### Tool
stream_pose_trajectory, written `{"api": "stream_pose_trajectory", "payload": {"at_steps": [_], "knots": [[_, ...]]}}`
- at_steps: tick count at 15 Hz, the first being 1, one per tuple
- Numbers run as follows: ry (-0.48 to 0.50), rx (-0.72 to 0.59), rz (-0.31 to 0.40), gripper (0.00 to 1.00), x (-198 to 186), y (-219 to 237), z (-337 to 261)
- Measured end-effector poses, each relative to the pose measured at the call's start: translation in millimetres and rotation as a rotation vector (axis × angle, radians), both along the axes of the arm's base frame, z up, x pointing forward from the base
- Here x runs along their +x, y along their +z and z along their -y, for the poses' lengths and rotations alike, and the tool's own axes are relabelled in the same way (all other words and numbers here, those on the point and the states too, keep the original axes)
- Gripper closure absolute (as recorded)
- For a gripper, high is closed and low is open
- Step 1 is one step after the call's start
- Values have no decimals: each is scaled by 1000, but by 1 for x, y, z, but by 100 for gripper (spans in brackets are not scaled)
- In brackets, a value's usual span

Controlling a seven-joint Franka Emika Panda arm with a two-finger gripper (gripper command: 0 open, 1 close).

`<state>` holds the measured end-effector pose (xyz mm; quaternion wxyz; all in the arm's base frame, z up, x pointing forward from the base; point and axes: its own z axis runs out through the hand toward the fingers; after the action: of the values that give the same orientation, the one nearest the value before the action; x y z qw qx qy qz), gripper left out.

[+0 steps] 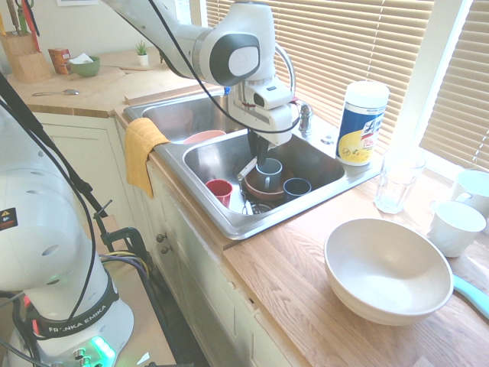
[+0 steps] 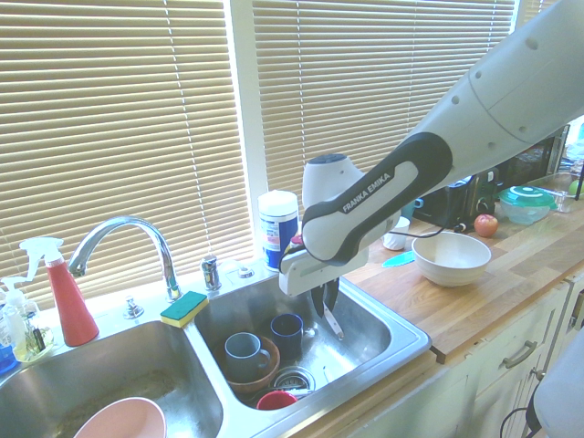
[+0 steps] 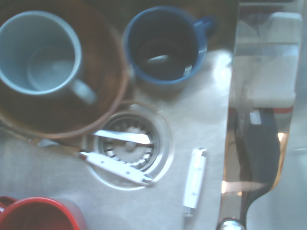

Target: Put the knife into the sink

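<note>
Sunlit kitchen, double-basin sink (image 2: 208, 365): gripper (image 2: 326, 285) pinched on the knife (image 2: 332, 321), which hangs tilted over the right-hand basin as the second exterior view shows it; released at this tilt, it could glance off a mug (image 2: 286, 334).

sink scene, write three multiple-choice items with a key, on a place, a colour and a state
1. Where is the light blue mug?
A) in the brown bowl
B) on the counter
C) on the windowsill

2. What colour is the towel?
A) green
B) yellow
C) black

3. How is the knife?
A) lying on the counter
B) standing in a mug
C) held up by the gripper

1 A: the wrist view shows the mug inside the bowl's rim.
2 B: the first exterior view shows its yellow cloth.
3 C: the second exterior view shows it between the fingers.
</note>
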<state>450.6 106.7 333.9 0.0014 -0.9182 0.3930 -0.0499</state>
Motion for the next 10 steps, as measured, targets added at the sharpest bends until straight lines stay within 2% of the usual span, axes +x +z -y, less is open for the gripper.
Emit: {"api": "stream_pose_trajectory", "payload": {"at_steps": [10], "knots": [[-8,-3,-94,100,61,-129,-24]]}}
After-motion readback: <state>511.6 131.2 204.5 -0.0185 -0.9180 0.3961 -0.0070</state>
